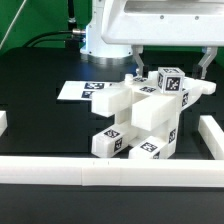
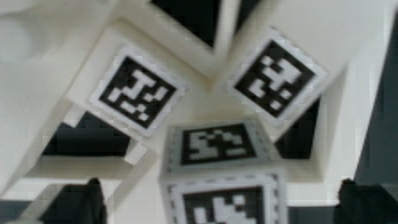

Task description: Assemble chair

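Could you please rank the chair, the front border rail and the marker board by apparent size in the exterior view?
1. Chair and front border rail: roughly alike, and the rail is nearest the camera, so unranked.
2. Marker board: clearly smallest, partly hidden by the chair.

My black matte tabletop (image 1: 40,125) carries everything. A long plain white border rail (image 1: 110,172) runs along the near edge. There's a shorter white rail piece (image 1: 212,133) at the exterior view's right and a white rail stub (image 1: 3,122) at its left. The marker board (image 1: 80,90), thin, flat and white, lies toward the back, near my arm's white base (image 1: 100,42). The small chair (image 1: 140,120) of chunky white tagged plastic blocks stands mid-table, just behind the front rail. Can't tell if it touches the board.
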You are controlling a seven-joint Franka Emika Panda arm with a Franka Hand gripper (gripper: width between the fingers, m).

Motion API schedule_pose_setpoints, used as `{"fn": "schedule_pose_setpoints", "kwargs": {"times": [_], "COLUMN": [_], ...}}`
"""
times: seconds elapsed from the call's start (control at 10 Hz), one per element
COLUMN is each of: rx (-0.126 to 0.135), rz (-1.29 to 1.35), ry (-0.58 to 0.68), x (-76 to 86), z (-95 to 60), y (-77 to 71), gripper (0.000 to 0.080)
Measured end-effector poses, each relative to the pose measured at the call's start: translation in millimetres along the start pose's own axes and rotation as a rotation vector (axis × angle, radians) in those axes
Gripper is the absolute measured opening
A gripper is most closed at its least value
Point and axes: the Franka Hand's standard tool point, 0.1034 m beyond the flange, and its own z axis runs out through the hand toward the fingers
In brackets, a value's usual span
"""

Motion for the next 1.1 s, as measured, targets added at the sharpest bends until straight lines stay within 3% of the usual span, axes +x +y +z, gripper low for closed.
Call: {"fn": "schedule_pose_setpoints", "kwargs": {"times": [0.2,0.3,0.4,0.5,0.6,0.9,1.1], "rx": [-0.006,-0.006,-0.006,-0.006,-0.006,-0.006,0.006], "rz": [-0.089,-0.092,-0.09,-0.09,-0.09,-0.063,0.14], "ry": [-0.006,-0.006,-0.006,-0.006,-0.006,-0.006,-0.003], "x": [-3.2,-3.2,-3.2,-3.3,-3.2,-3.3,-3.3], "z": [2.7,2.7,2.8,2.9,2.9,3.0,3.2], "y": [3.6,4.8,4.8,4.9,4.9,4.9,4.7], "gripper": [0.0649,0.0553,0.0553,0.0371,0.0284,0.0284,0.0284]}}
